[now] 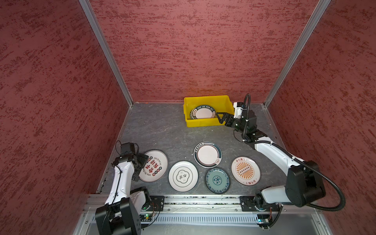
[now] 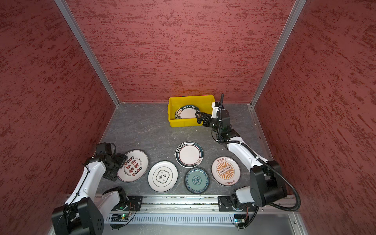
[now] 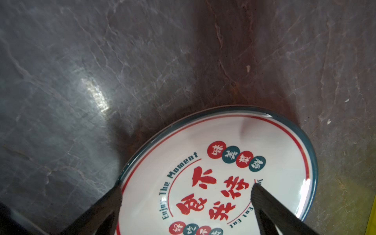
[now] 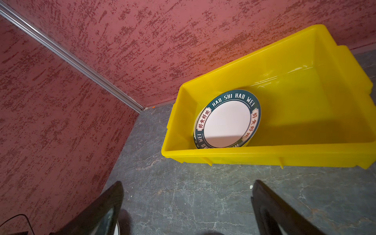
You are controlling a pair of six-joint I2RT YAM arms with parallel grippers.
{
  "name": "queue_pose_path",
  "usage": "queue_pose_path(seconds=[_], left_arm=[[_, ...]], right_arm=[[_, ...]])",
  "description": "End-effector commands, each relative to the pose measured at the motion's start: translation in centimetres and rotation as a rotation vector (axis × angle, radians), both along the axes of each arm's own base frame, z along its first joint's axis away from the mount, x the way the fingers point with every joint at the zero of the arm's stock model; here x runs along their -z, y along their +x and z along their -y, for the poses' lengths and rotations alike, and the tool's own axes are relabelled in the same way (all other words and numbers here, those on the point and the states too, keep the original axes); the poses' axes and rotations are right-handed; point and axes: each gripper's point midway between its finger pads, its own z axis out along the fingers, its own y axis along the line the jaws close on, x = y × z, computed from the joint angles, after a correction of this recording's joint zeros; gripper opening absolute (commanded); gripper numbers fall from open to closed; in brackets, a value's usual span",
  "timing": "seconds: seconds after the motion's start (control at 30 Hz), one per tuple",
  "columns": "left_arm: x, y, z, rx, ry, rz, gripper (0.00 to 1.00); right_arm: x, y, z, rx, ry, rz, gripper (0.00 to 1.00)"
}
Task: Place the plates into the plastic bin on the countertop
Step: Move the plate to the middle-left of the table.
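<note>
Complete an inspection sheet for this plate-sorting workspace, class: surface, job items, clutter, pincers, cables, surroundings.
Surface: dark grey veined countertop, flat.
Job's things: yellow bin at the back holds stacked plates, count unclear, topped by the HAO SHI plate; five lie outside: red-print plate, cream plate, dark-rimmed plate, teal plate, sunburst plate.
Clutter: pale flecks; nothing else seen.
Pincers: left pincer open, straddling the red-print plate's rim; right pincer open, empty, beside the bin.
Cables: black conduit along the right arm, thin cable on the left arm; both clear of plates.
Surroundings: red textured walls, aluminium frame posts.
</note>
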Motion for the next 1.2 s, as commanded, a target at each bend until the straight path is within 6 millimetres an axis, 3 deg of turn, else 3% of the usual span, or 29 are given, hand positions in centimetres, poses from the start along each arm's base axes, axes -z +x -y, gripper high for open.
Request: queue_pose_path(seconds=[0.0, 0.33, 0.63, 1.17], left_arm=[[0.3, 1.2, 0.0, -0.018, -0.019, 0.048, 1.0], [2.5, 2.4, 1.9, 0.024, -0.117, 0.061, 0.99], [2.0, 4.6, 3.3, 0.104, -0.099, 0.083, 0.99], [3.9, 8.1, 5.3, 0.187, -0.111, 0.054, 0.99]], right_arm=[[-0.4, 0.4, 0.2, 0.023, 0.029, 0.025, 0.99], [0.1, 0.7, 0.0, 0.019, 0.041, 0.008, 0.99], [0.1, 0.5, 0.1, 0.024, 0.037, 0.001, 0.99], [0.5, -0.1, 0.5, 0.034, 0.008, -0.009, 0.99]])
